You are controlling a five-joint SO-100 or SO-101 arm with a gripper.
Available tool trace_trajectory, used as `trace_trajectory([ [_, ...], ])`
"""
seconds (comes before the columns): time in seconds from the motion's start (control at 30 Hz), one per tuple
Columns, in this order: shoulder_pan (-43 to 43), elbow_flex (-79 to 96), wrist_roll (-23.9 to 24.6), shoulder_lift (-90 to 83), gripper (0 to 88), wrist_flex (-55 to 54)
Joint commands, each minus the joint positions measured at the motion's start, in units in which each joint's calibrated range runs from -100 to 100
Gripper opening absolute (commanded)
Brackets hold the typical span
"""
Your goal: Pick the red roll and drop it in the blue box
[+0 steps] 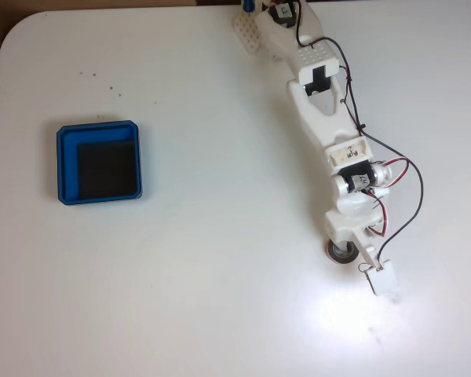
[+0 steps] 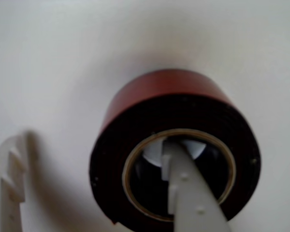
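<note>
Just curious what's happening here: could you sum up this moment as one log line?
claw: open, one finger inside core, other outside | red roll: flat on table, not lifted | blue box: empty, far left in fixed view

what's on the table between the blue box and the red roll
Nothing: in the fixed view the white table is bare between the blue box and the red roll, which sits under the gripper.

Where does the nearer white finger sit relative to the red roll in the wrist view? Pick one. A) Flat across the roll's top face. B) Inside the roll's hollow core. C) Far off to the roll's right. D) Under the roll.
B: in the wrist view one of the fingers reaches into the pale-rimmed core of the red roll, while the other stands outside at the roll's left.
</note>
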State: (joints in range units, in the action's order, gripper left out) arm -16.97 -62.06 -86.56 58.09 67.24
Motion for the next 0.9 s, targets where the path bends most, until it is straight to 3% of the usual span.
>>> trace_trajectory([
  [0.0, -0.18, -3.97, -0.04, -1.23, 26.1, 0.33],
  [0.27, 0.22, -4.06, 0.4, -1.48, 24.5, 2.07],
  [0.6, 0.22, -4.15, -0.12, -1.73, 2.9, 5.12],
  [0.87, 0.31, -4.24, -0.12, -2.4, 0.5, 5.04],
])
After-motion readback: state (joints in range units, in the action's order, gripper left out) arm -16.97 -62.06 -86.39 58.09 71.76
